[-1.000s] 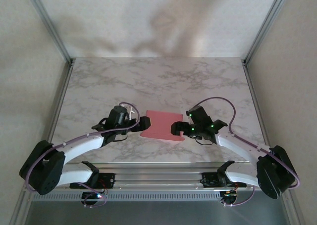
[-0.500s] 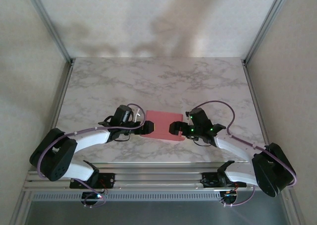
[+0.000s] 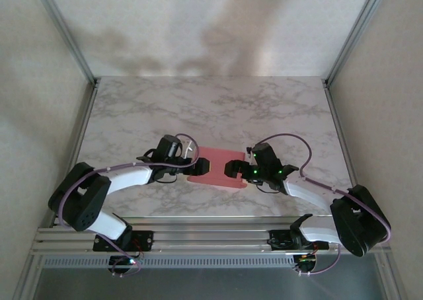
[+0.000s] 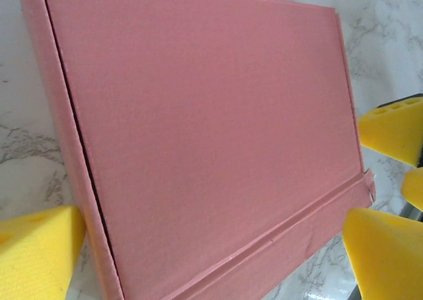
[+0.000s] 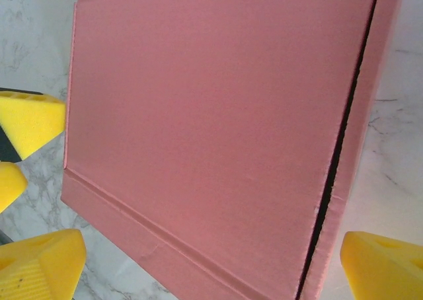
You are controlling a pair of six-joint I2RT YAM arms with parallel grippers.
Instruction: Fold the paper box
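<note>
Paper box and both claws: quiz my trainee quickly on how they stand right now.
1. True or false: the paper box lies flat, pink side up, on the marble table.
2. The left claw and the right claw are: A both open; B both shut; C one open, one shut.
3. What colour are the finger pads?
Key: 1 true; 2 A; 3 yellow.
</note>
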